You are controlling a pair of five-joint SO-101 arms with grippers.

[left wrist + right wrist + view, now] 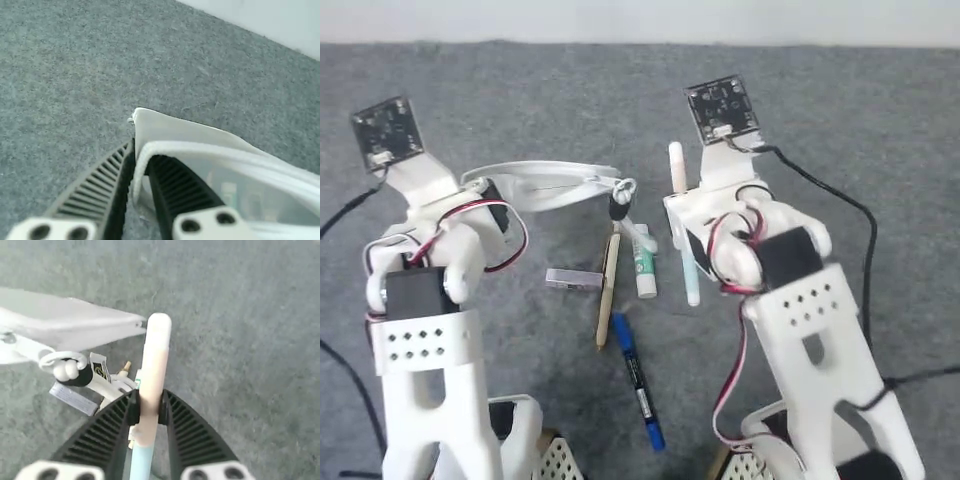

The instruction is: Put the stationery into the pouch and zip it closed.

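Pinching pen point(155, 340) with right gripper point(148, 399) — long axis pointing away from arms; clamping pouch point(190, 135) rim with left gripper point(140, 156); presenting pouch end just left of pen tip.

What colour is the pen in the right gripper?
The pen is pale pink with a light blue end; best in right wrist view.

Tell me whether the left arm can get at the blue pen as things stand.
Probably not yet. The left gripper is shut on the edge of the pouch, so it would have to let go first. The blue pen itself lies uncovered on the carpet, with nothing over it.
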